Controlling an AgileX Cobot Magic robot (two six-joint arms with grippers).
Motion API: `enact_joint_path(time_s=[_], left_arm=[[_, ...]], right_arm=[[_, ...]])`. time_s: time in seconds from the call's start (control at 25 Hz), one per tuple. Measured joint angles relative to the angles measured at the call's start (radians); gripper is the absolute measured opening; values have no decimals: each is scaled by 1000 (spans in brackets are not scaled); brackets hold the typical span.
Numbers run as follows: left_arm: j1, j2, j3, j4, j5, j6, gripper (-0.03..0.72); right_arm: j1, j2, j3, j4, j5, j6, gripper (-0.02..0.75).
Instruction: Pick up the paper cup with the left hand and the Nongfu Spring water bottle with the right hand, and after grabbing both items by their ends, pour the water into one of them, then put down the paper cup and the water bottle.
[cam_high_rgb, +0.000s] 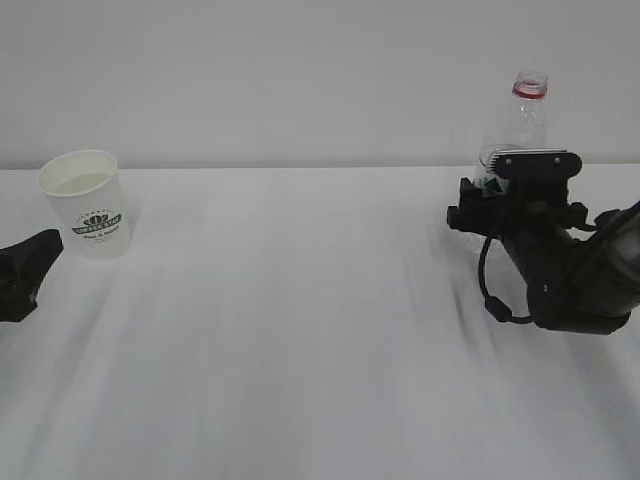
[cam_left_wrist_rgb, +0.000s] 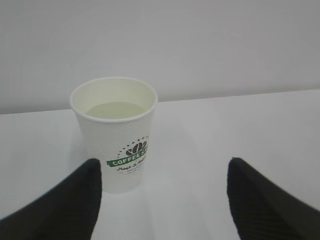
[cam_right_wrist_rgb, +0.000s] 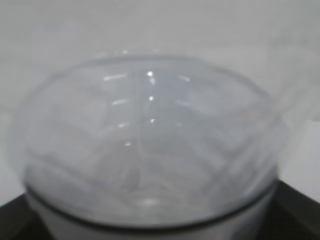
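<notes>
Pour's done, I reckon: paper cup (cam_left_wrist_rgb: 115, 135) with water (cam_left_wrist_rgb: 114, 109) stands at ten o'clock, left hand (cam_left_wrist_rgb: 162, 200) spread; right hand (cam_high_rgb: 487, 205) hugs bottle (cam_high_rgb: 522, 125), grip unclear, retreat next.

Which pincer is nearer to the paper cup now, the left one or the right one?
The left pincer: it sits open just before the paper cup, not touching. The right pincer is far across the table, around the water bottle.

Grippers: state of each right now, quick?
Left tool: open, empty, cup standing free just ahead.
Right tool: around the bottle; gripping or released cannot be told.
</notes>
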Motion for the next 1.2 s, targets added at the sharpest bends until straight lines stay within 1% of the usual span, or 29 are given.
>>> enact_joint_path(time_s=[0.2, 0.48, 0.84, 1.2], left_arm=[[0, 0, 0, 0, 0, 0, 564], [0, 0, 0, 0, 0, 0, 562], [0, 0, 0, 6, 0, 0, 562], [0, 0, 0, 14, 0, 0, 562]], right_arm=[[0, 0, 8, 0, -4, 2, 653], [0, -50, 71, -19, -12, 2, 653], [0, -114, 205, -70, -96, 5, 652], [0, -238, 360, -80, -103, 15, 652]])
